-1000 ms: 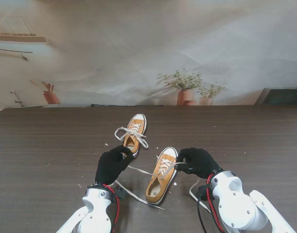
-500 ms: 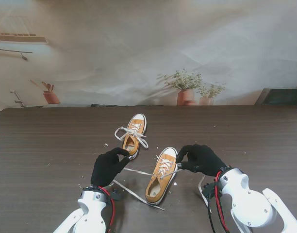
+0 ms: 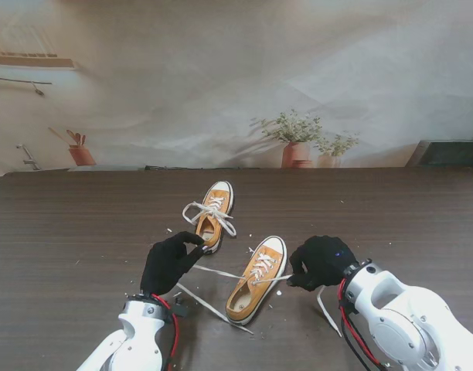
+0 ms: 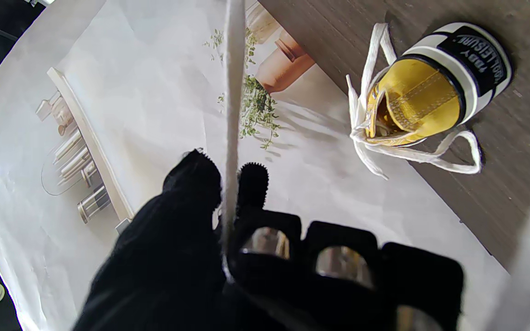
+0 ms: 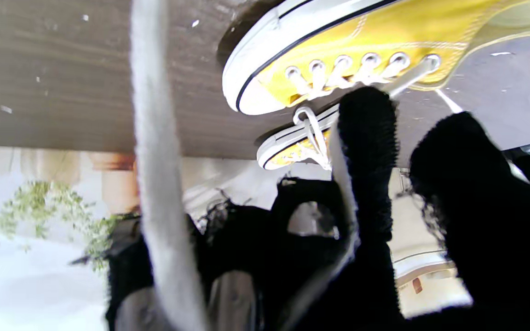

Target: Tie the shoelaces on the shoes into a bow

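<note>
Shoelaces on the nearer yellow sneaker (image 3: 256,280) are pulled out to both sides, each end pinched in a black-gloved robot hand, over a dark wood-grain table (image 3: 74,224). That shoe lies near the middle of the table's near edge, toe pointing away and slightly right, its white laces threaded through the eyelets. The left lace end (image 3: 217,271) runs from the eyelets across to the left hand (image 3: 169,263), whose thumb and forefinger are closed on it; the left wrist view shows the white strand (image 4: 233,105) passing between those two fingertips (image 4: 252,180). A further length of lace (image 3: 209,308) trails over the table from the left hand toward the shoe's heel. The right hand (image 3: 323,261) sits just beside the shoe's right flank, fingers clamped on the right lace end (image 3: 280,277), which stretches from the top eyelets; the right wrist view shows the lace (image 5: 343,184) running along a gloved finger (image 5: 370,151). A loose tail (image 3: 325,308) hangs from the right hand toward the near edge. The second yellow sneaker (image 3: 214,215) lies farther from me, left of centre, its laces (image 3: 209,210) tied in a bow. Pale specks dot the table around both shoes.
</note>
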You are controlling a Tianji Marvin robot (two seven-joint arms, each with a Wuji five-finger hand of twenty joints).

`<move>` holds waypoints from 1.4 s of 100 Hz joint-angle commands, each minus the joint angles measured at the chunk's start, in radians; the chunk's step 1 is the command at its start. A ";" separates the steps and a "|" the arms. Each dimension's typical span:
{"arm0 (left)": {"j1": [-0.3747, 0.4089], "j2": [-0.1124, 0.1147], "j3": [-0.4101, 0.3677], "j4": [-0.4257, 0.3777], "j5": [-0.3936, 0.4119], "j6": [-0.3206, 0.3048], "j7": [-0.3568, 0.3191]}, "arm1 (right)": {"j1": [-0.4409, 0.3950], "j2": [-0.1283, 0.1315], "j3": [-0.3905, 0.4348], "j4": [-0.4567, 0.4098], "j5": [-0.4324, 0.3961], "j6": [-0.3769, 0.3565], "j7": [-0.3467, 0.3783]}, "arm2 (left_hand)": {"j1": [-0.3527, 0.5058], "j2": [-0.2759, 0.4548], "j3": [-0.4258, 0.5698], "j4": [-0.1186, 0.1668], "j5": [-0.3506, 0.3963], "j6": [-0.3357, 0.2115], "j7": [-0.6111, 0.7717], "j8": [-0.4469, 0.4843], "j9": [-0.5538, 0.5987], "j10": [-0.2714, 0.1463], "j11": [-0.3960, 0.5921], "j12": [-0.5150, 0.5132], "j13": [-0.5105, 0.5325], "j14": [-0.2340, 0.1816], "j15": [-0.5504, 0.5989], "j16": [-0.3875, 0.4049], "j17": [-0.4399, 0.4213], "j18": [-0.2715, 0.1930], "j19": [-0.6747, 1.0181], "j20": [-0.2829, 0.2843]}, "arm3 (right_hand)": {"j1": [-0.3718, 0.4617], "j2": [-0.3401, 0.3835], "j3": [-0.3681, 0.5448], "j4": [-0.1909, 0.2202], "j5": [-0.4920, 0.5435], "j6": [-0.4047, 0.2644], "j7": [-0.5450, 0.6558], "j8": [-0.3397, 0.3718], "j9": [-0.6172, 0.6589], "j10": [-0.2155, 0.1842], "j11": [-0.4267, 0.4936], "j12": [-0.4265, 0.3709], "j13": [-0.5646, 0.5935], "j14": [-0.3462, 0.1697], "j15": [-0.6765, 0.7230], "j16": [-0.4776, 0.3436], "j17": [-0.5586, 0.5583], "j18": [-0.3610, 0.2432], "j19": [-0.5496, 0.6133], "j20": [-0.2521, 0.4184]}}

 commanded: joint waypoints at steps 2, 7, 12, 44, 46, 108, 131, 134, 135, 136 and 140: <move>0.007 0.004 -0.004 -0.018 -0.006 -0.002 -0.024 | 0.011 0.004 -0.016 0.012 -0.028 0.007 -0.002 | 0.049 -0.003 -0.024 -0.020 -0.001 -0.120 -0.009 -0.025 0.038 0.045 0.048 0.008 0.043 0.024 0.079 0.027 0.044 -0.237 0.252 -0.004 | -0.048 0.017 -0.029 0.014 0.028 0.010 -0.029 0.000 0.081 -0.008 0.031 0.023 0.014 -0.081 0.072 0.016 0.036 -0.027 0.287 0.007; 0.009 0.005 -0.007 -0.020 -0.006 -0.004 -0.027 | 0.015 0.005 -0.028 0.019 -0.099 0.017 -0.036 | 0.049 -0.003 -0.025 -0.020 -0.001 -0.119 -0.010 -0.026 0.038 0.045 0.048 0.008 0.043 0.024 0.079 0.027 0.044 -0.236 0.252 -0.005 | -0.042 0.040 -0.040 0.004 -0.022 -0.004 -0.061 -0.029 0.077 -0.013 0.030 0.025 0.015 -0.086 0.071 0.015 0.037 -0.037 0.287 0.003; 0.013 0.007 -0.013 -0.025 -0.005 -0.008 -0.034 | 0.017 0.006 -0.042 0.027 -0.159 0.038 -0.070 | 0.051 -0.003 -0.024 -0.019 -0.002 -0.120 -0.012 -0.027 0.038 0.045 0.048 0.008 0.043 0.023 0.079 0.027 0.044 -0.237 0.252 -0.006 | -0.031 0.061 -0.051 0.005 -0.082 -0.013 -0.077 -0.081 0.072 -0.016 0.029 0.031 0.015 -0.089 0.070 0.012 0.036 -0.039 0.287 0.000; 0.026 0.019 -0.024 -0.059 -0.009 -0.019 -0.092 | -0.002 0.018 -0.096 0.032 -0.488 0.220 -0.157 | 0.054 0.002 -0.028 -0.020 0.002 -0.111 -0.045 -0.049 0.038 0.045 0.047 0.008 0.043 0.021 0.077 0.026 0.044 -0.238 0.252 -0.014 | -0.047 0.148 -0.038 0.045 -0.323 -0.063 -0.182 -0.125 -0.008 -0.060 0.033 0.052 0.018 -0.144 0.050 -0.025 0.037 -0.106 0.287 -0.064; 0.026 0.020 -0.022 -0.060 -0.010 -0.019 -0.095 | -0.001 0.018 -0.099 0.035 -0.494 0.228 -0.163 | 0.053 0.003 -0.028 -0.020 0.002 -0.110 -0.047 -0.050 0.038 0.045 0.047 0.008 0.043 0.021 0.077 0.025 0.043 -0.237 0.252 -0.015 | -0.057 0.155 -0.027 0.065 -0.337 -0.053 -0.229 -0.091 -0.014 -0.060 0.032 0.054 0.018 -0.145 0.051 -0.034 0.036 -0.108 0.287 -0.072; -0.038 0.018 0.082 -0.031 -0.108 0.015 -0.176 | -0.021 -0.012 -0.166 0.164 -0.272 0.290 -0.493 | 0.016 0.001 0.014 -0.029 0.028 -0.062 -0.308 -0.088 0.038 0.042 0.038 0.006 0.043 0.019 0.066 0.020 0.042 -0.231 0.252 -0.038 | 0.086 0.182 0.075 0.171 -0.957 -0.078 -0.216 0.137 -0.168 -0.048 0.027 0.031 0.017 -0.121 0.007 -0.156 0.010 -0.073 0.235 -0.239; -0.043 0.016 0.094 -0.033 -0.092 0.029 -0.163 | -0.018 -0.030 -0.169 0.218 -0.191 0.274 -0.600 | 0.006 -0.002 0.028 -0.031 0.044 -0.058 -0.333 -0.097 0.038 0.042 0.038 0.006 0.043 0.020 0.065 0.020 0.042 -0.232 0.252 -0.040 | 0.005 0.175 0.081 0.166 -0.973 -0.090 -0.201 0.119 -0.269 -0.015 -0.004 -0.004 0.015 -0.036 -0.109 -0.255 -0.014 0.050 0.076 -0.294; -0.039 0.014 0.091 -0.035 -0.080 0.031 -0.144 | -0.026 -0.030 -0.159 0.210 -0.191 0.271 -0.594 | 0.006 -0.002 0.030 -0.031 0.045 -0.056 -0.333 -0.095 0.038 0.042 0.038 0.007 0.043 0.020 0.065 0.020 0.042 -0.232 0.252 -0.039 | -0.020 0.178 0.076 0.164 -0.973 -0.090 -0.211 0.114 -0.293 -0.014 -0.014 -0.010 0.015 -0.025 -0.145 -0.277 -0.020 0.068 0.034 -0.311; -0.038 0.014 0.089 -0.035 -0.075 0.031 -0.137 | -0.029 -0.030 -0.156 0.208 -0.189 0.270 -0.592 | 0.006 -0.003 0.031 -0.031 0.046 -0.055 -0.333 -0.095 0.038 0.042 0.038 0.007 0.043 0.020 0.065 0.020 0.042 -0.232 0.252 -0.039 | -0.026 0.179 0.075 0.163 -0.974 -0.093 -0.216 0.111 -0.302 -0.012 -0.017 -0.012 0.015 -0.020 -0.156 -0.285 -0.023 0.077 0.020 -0.317; -0.036 0.013 0.088 -0.035 -0.070 0.032 -0.131 | -0.032 -0.030 -0.153 0.205 -0.187 0.269 -0.590 | 0.006 -0.003 0.031 -0.031 0.048 -0.054 -0.332 -0.094 0.038 0.042 0.038 0.007 0.043 0.020 0.065 0.020 0.042 -0.232 0.252 -0.039 | -0.029 0.180 0.073 0.163 -0.975 -0.094 -0.218 0.110 -0.310 -0.009 -0.020 -0.015 0.015 -0.013 -0.166 -0.293 -0.025 0.086 0.007 -0.323; -0.029 0.013 0.079 -0.034 -0.038 0.032 -0.106 | -0.040 -0.032 -0.141 0.197 -0.177 0.258 -0.583 | 0.004 -0.003 0.032 -0.032 0.050 -0.052 -0.330 -0.091 0.038 0.042 0.038 0.007 0.043 0.020 0.065 0.020 0.043 -0.233 0.252 -0.038 | -0.052 0.176 0.067 0.163 -0.967 -0.093 -0.222 0.107 -0.332 0.001 -0.029 -0.025 0.014 0.011 -0.199 -0.319 -0.035 0.124 -0.040 -0.343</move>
